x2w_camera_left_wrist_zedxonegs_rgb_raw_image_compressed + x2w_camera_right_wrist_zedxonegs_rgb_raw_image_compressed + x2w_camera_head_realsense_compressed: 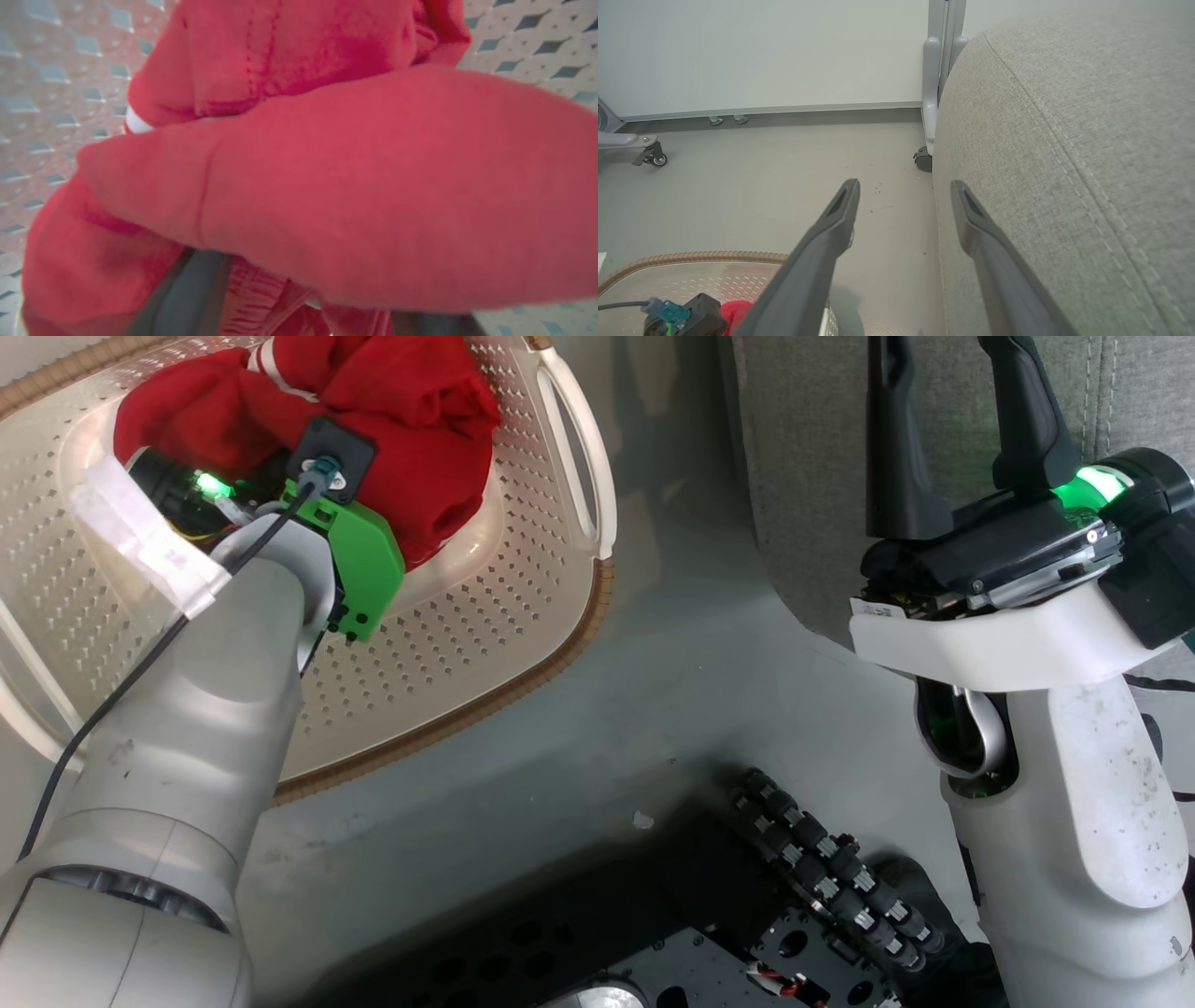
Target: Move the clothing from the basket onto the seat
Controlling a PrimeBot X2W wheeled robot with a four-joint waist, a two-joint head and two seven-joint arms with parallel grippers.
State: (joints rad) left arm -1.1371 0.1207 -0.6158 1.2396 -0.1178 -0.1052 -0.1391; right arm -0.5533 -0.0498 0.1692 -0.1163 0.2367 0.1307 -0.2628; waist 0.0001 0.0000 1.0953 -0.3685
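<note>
Down in basket (523,644), left gripper (201,476) sits buried in clothing (411,420), grip hidden, can't tell; right gripper (904,186) hangs spread, empty, beside seat (1064,163), so left is nearer.

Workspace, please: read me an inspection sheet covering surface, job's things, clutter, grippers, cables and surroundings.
Surface: grey floor, lightly scuffed.
Job's things: red clothing bundled inside the basket; seat beside it.
Clutter: one pale fleck on the floor.
Grippers: left gripper buried in the clothing, jaws hidden; right gripper open, holding nothing, at the seat's edge.
Cables: black cable along the left forearm to a teal plug.
Surroundings: white wall, wheeled frame legs.
</note>
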